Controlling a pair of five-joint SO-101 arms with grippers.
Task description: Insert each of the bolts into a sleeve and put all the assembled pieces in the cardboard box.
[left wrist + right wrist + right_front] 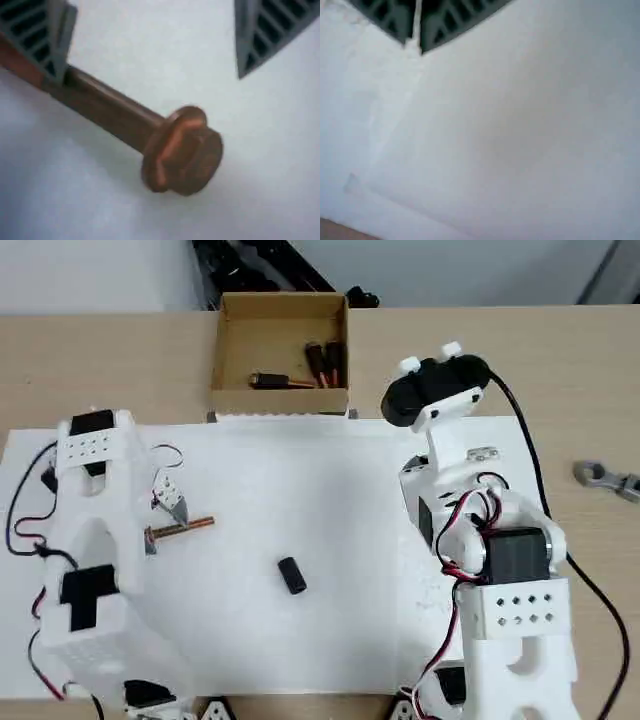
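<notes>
L gripper (150, 75) jaws wide open, gripping nothing; bolt (125, 112) lies on white sheet (280, 190) betw. them, shaft running behind one finger (35, 40). R gripper (415, 44) jaws shut, empty, over sheet. Black sleeve (291, 575) lies loose mid-sheet, apart from bolt; cardboard box (232, 350) at far edge w/ assembled pieces (320, 362) inside

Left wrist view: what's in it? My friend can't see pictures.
A copper-coloured metal bolt with a six-sided head lies on a white sheet. The left gripper is open over it, the shank running under one side.
</notes>
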